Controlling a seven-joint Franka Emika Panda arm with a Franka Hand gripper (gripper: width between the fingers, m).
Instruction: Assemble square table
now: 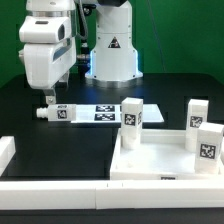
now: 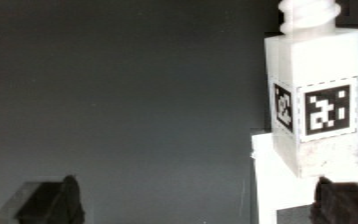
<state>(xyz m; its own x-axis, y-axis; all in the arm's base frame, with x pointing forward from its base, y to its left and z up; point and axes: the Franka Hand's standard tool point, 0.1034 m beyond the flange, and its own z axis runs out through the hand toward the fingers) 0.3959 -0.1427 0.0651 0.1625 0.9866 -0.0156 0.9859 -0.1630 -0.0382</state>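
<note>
The square tabletop (image 1: 160, 160) lies at the exterior view's right, rim up. Three legs with tags stand upright on it: one at its back-left corner (image 1: 131, 117), one at the back right (image 1: 198, 112) and one in front of that (image 1: 206, 143). A fourth leg (image 1: 62, 113) lies flat on the black table. My gripper (image 1: 47, 100) hangs just above that leg's left end. In the wrist view the lying leg (image 2: 311, 95) shows its tag and threaded tip. The gripper (image 2: 197, 205) is open, and the leg's end lies below the fingers, off to one side.
The marker board (image 1: 103, 112) lies flat just to the right of the lying leg. Long white bars run along the front (image 1: 60, 187) and the left (image 1: 7, 150). The robot base (image 1: 112, 50) stands at the back.
</note>
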